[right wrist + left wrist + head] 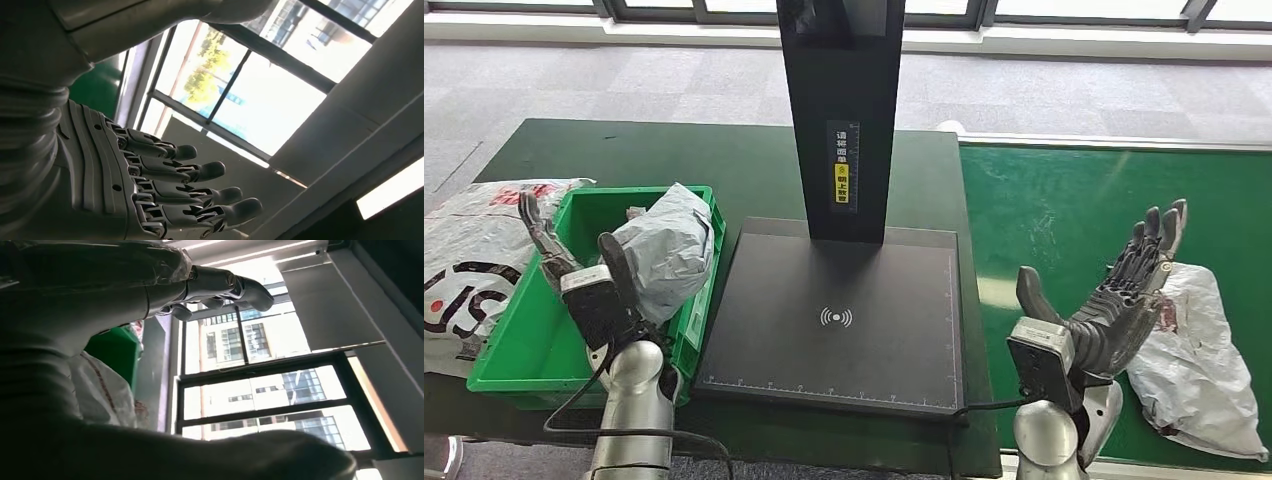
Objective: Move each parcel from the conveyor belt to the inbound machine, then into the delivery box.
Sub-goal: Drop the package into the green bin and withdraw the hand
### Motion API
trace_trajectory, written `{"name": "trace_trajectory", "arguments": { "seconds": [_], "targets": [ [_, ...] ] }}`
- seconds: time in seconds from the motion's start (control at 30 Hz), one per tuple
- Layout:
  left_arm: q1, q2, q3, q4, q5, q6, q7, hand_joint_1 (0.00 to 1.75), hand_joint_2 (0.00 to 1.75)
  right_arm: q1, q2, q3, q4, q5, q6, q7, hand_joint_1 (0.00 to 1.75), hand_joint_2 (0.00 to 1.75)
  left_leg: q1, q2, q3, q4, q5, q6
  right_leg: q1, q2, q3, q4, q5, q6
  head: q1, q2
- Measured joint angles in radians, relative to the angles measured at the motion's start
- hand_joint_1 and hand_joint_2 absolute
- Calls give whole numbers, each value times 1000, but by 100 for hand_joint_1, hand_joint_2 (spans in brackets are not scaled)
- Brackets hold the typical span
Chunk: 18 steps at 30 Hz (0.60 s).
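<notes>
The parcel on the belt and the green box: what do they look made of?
The parcel on the belt looks like thin white plastic film, a soft mailer bag: it is wrinkled, slightly glossy and lies flat. The green box looks like rigid moulded plastic, with smooth shiny walls and a thick rim.

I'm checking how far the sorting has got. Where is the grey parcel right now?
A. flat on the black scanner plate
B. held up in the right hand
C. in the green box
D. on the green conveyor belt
C: the head view shows the grey parcel sitting inside the green box beside the left hand, while the scanner plate is bare and the right hand is open and holds nothing.
</notes>
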Motion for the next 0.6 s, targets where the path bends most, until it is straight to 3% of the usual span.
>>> {"name": "trace_trajectory", "arguments": {
  "seconds": [0.13,0.23,0.37,0.6],
  "targets": [
    [60,10,-125,-118,51,-82,-5,0,175,1,-2,-103,56,179,0,158,0,175,0,-1,-1,0,0,0,0,-1,0,-1,0,0,0,0],
    [111,19,-224,-205,90,-166,-6,0,175,-9,-2,-231,125,295,0,228,0,175,0,-2,-7,0,-1,1,0,-2,0,-1,0,0,0,0],
    [153,30,-308,-273,102,-190,-8,0,175,-25,-1,-351,184,328,0,243,0,175,0,-2,-10,0,-1,1,0,-2,0,-1,-1,1,0,0],
    [157,33,-346,-315,106,-196,-8,0,175,-37,2,-421,223,337,0,250,0,175,0,-2,-10,0,-1,0,0,-2,0,0,-1,0,0,0]
  ]
}}
